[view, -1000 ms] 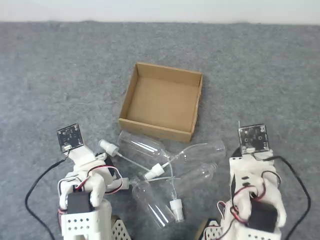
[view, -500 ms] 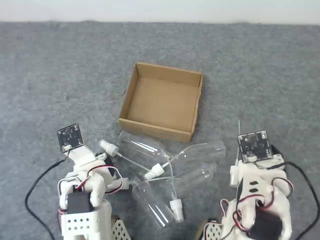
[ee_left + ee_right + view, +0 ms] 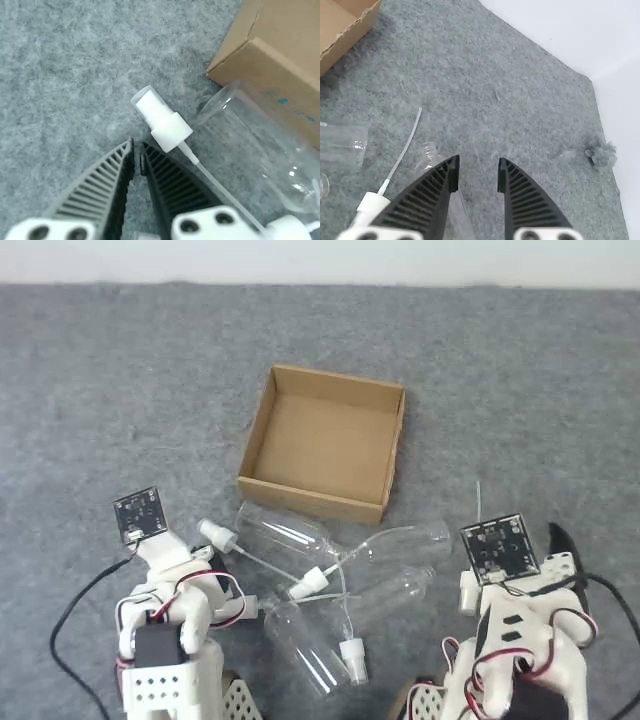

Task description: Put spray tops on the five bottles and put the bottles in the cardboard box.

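The open cardboard box (image 3: 262,430) stands mid-table. Several clear bottles lie uncapped in front of it, such as one (image 3: 285,530) near the box wall and one (image 3: 305,645) closer to the arms. Loose white spray tops (image 3: 217,535) (image 3: 310,583) (image 3: 353,658) lie among them. My left gripper (image 3: 137,146) is shut and empty, just short of a spray top (image 3: 162,121) beside a bottle (image 3: 260,145). My right gripper (image 3: 478,162) is open over the mat, with a bottle neck (image 3: 427,152) at one finger and a spray top (image 3: 370,202) nearby.
The left arm (image 3: 165,630) and the right arm (image 3: 520,640) sit at the near edge of the grey felt mat (image 3: 120,390). A lint tuft (image 3: 600,152) lies near the mat's edge. The box corner (image 3: 345,20) is well to the left of the right gripper.
The right arm has swung to the right and its wrist has risen higher over the mat, uncovering a spray top beside it. The left arm and the bottles have not moved.
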Controlling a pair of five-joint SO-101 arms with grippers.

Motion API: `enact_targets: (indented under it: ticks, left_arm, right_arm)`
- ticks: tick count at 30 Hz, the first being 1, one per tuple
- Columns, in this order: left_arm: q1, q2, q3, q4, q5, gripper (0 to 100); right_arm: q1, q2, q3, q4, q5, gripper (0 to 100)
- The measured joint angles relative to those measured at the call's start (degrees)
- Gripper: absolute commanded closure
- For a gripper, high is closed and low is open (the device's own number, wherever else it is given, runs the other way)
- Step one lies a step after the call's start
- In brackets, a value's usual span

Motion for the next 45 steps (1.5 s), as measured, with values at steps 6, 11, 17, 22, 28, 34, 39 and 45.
enact_targets:
  ticks: [6,11,17,22,28,34,39,45]
  left_arm:
    - [0.00,0.00,0.00,0.00,0.00,99]
    - [0.00,0.00,0.00,0.00,0.00,99]
    - [0.00,0.00,0.00,0.00,0.00,99]
    - [0.00,0.00,0.00,0.00,0.00,99]
    - [0.00,0.00,0.00,0.00,0.00,99]
    - [0.00,0.00,0.00,0.00,0.00,99]
    - [0.00,0.00,0.00,0.00,0.00,99]
    - [0.00,0.00,0.00,0.00,0.00,99]
  right_arm:
    - [0.09,6.33,-1.76,0.88,0.18,89.5]
    - [0.09,19.34,-8.09,2.90,0.18,89.5]
    - [0.09,31.38,-10.90,3.69,0.18,88.6]
    - [0.09,36.75,-10.90,3.69,0.18,87.1]
    - [0.09,43.78,-10.90,3.69,0.18,86.2]
    - [-1.67,51.96,-10.90,0.53,0.18,76.6]
    - [-1.58,58.81,-10.90,-4.48,0.70,76.7]
    - [-1.93,66.99,-10.90,-9.32,4.75,76.7]
